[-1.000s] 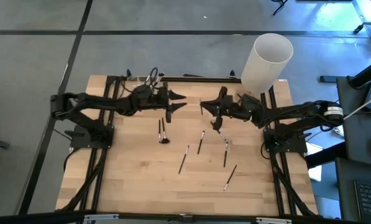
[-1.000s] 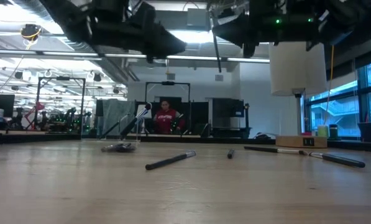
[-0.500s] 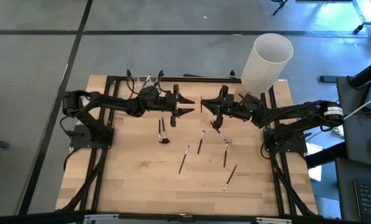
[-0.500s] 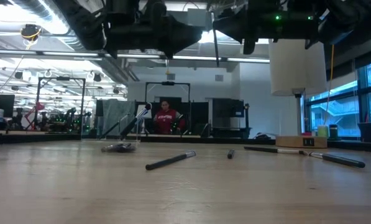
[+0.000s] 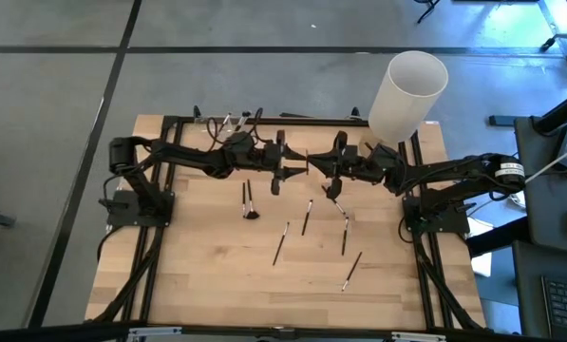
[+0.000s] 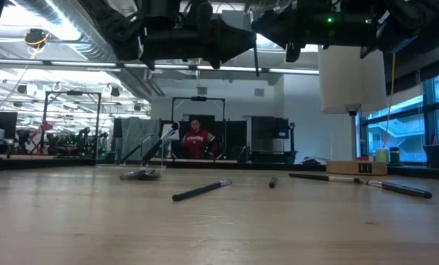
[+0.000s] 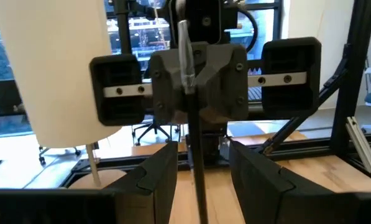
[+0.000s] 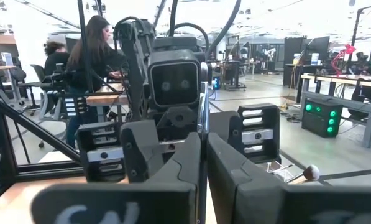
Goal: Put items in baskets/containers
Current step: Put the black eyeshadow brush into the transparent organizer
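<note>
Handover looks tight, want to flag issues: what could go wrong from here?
Right gripper holds a thin brush; open left gripper sits almost nose to nose with it, fingers either side of the brush. Advancing could knock the grippers together. An off-centre close or early release could drop the brush on the table.

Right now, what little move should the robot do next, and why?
Probably shut the left gripper on the brush: the right gripper holds it upright, and the left wrist view shows its handle between the left gripper's open fingers, ready for a handover.
</note>
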Controlling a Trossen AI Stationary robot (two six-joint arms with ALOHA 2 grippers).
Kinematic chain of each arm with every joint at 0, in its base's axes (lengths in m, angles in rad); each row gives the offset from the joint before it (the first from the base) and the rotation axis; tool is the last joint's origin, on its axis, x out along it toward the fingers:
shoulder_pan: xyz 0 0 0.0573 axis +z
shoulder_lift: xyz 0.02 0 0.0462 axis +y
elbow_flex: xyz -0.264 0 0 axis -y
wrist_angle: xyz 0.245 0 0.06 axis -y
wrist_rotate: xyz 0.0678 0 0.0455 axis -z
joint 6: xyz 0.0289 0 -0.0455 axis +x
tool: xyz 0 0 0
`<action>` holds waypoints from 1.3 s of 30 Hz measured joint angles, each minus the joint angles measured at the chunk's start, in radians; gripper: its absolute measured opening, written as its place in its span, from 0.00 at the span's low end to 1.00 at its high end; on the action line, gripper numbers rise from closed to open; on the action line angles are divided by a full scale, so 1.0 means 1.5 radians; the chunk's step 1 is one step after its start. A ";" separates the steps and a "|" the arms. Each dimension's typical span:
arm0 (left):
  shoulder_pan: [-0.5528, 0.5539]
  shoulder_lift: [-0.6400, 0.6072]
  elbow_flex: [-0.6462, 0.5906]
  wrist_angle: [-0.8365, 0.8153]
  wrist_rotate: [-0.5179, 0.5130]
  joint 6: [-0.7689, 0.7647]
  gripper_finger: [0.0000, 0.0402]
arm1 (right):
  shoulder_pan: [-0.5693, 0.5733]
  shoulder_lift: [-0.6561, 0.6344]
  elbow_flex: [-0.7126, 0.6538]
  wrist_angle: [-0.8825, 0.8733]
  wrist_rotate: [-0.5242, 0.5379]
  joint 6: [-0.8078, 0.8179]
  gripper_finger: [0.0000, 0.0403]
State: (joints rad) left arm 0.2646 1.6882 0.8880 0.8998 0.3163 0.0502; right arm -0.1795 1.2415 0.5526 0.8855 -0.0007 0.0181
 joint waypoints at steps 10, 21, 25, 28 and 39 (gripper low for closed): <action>-0.003 0.008 0.015 -0.004 -0.001 -0.001 0.19 | 0.000 0.000 0.000 -0.021 -0.001 0.000 0.05; 0.002 0.007 0.015 -0.061 -0.022 0.008 0.05 | 0.000 -0.001 0.001 -0.086 0.003 -0.002 0.08; 0.006 -0.027 0.015 -0.205 -0.168 0.053 0.05 | -0.001 -0.001 0.002 -0.185 0.009 0.000 0.17; 0.010 -0.065 0.015 -0.345 -0.370 0.078 0.05 | 0.003 -0.001 0.002 -0.260 -0.001 0.004 0.27; 0.012 -0.200 0.013 -0.674 -0.781 -0.060 0.05 | 0.019 0.005 0.000 -0.491 0.043 0.114 0.48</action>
State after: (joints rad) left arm 0.2820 1.3883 0.9074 -0.1107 -0.8559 -0.0401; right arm -0.1507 1.2488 0.5529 0.1495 0.0637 0.1892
